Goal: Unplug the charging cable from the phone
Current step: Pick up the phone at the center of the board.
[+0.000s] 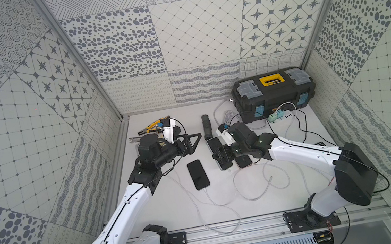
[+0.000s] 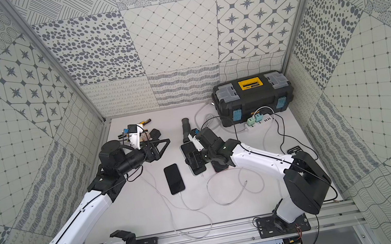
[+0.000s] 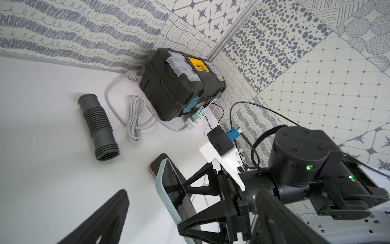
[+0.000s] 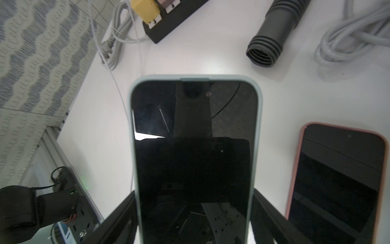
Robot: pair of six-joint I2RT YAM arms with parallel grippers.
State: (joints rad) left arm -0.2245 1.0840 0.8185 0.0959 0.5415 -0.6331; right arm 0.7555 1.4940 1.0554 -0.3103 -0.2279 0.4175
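The phone in hand, by my reading, is the mint-cased phone point(image 4: 194, 147). It is held up off the table point(image 1: 176, 218), out from the front of the toolbox point(image 1: 275, 93), with its long axis running from the toolbox side toward the robot's base rail. A pink-cased phone point(image 4: 337, 179) lies just beside it, and a black phone point(image 1: 198, 174) lies farther from the toolbox.

The right claw point(image 4: 194, 191) straddles the mint-cased phone across its width. One finger sits against each long edge, so it looks to be pinching the case and bracing it.

The white charging cable point(image 1: 231, 176) leaves the end of this phone farthest from the toolbox; the plug itself is too small to make out in a top view.

The left claw point(image 1: 194, 143) is spread wide, holds nothing and touches nothing. It hovers level with the phone's toolbox-side end.

The free left arm therefore seems the one to pull. It would have to move away from the toolbox along the phone's length to the plug, then draw it out along the same axis.
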